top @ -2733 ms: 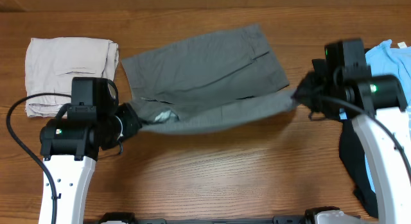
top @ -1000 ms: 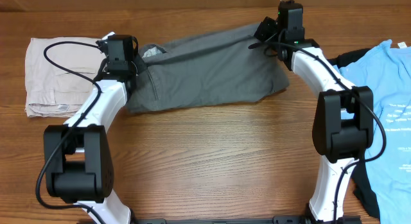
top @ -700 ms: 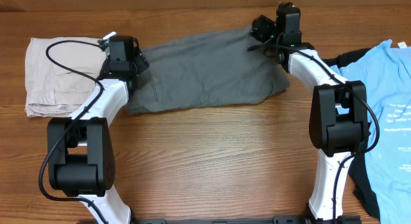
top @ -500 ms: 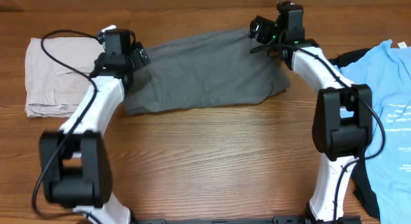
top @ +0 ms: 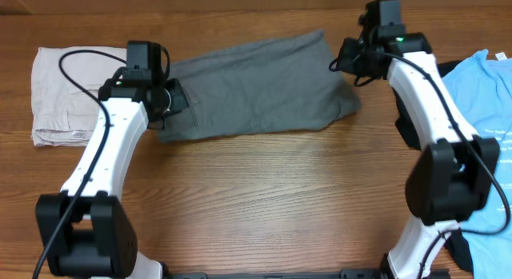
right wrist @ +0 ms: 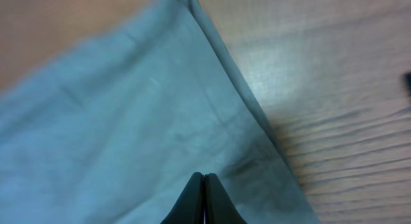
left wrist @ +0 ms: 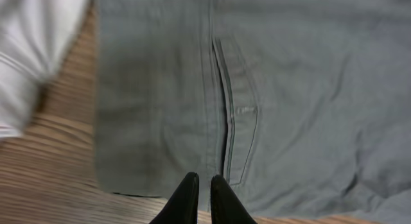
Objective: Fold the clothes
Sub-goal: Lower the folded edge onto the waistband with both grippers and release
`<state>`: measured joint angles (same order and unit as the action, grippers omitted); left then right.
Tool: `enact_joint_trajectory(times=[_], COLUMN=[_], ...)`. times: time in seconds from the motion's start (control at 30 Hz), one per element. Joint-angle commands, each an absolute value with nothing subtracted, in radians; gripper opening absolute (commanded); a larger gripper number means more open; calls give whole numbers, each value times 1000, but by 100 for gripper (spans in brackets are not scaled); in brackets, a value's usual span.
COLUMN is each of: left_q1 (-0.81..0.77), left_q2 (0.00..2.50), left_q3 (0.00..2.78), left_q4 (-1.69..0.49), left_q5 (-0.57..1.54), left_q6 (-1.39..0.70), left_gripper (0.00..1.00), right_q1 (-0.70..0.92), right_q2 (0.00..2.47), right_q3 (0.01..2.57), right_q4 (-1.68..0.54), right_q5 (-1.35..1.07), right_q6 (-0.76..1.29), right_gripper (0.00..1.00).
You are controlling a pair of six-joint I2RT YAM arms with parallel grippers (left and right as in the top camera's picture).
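The mid-grey shorts [top: 256,87] lie folded in half, flat on the far middle of the table. Their slit back pocket [left wrist: 226,115] shows in the left wrist view. My left gripper [top: 172,99] hovers over the shorts' left end near the lower edge; its fingers [left wrist: 204,179] are nearly together and hold nothing. My right gripper [top: 350,59] is over the shorts' right end, shut and empty [right wrist: 203,176], with grey fabric [right wrist: 128,121] below it. Folded beige shorts [top: 72,91] lie at the far left. A light-blue printed T-shirt [top: 490,103] lies at the right edge.
A black garment [top: 460,251] lies partly under the T-shirt at the right, behind my right arm. Bare wooden tabletop [top: 264,199] runs across the front and middle. The beige shorts' edge [left wrist: 32,51] shows close beside the grey shorts' left end.
Both grippers carried the shorts' near edge to the far side, folding them in half, then let go. Both arms have since drawn back from the far edge.
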<state>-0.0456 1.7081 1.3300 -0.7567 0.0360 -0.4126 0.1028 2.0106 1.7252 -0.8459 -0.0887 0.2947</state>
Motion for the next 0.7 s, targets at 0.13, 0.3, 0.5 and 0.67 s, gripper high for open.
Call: enact_joint_trajectory(times=[0.13, 0.3, 0.5, 0.67], left_q1=[-72, -73, -73, -73], left_q2=[1792, 1792, 1792, 1792], left_q3=[1328, 1328, 1328, 1328], left_q4=[-770, -794, -815, -815], left_q5=[114, 114, 114, 113], left_q6=[-426, -426, -426, -424], left_gripper=[11, 11, 12, 11], right_q1=[101, 100, 100, 99], right_q2=[2189, 2202, 2202, 2201], right_q3=[1720, 1716, 1634, 1563], right_q4=[-871, -986, -1044, -1007], right_q5=[-86, -1, 60, 60], right_q6=[280, 314, 342, 342], right_gripper=[4, 4, 4, 4])
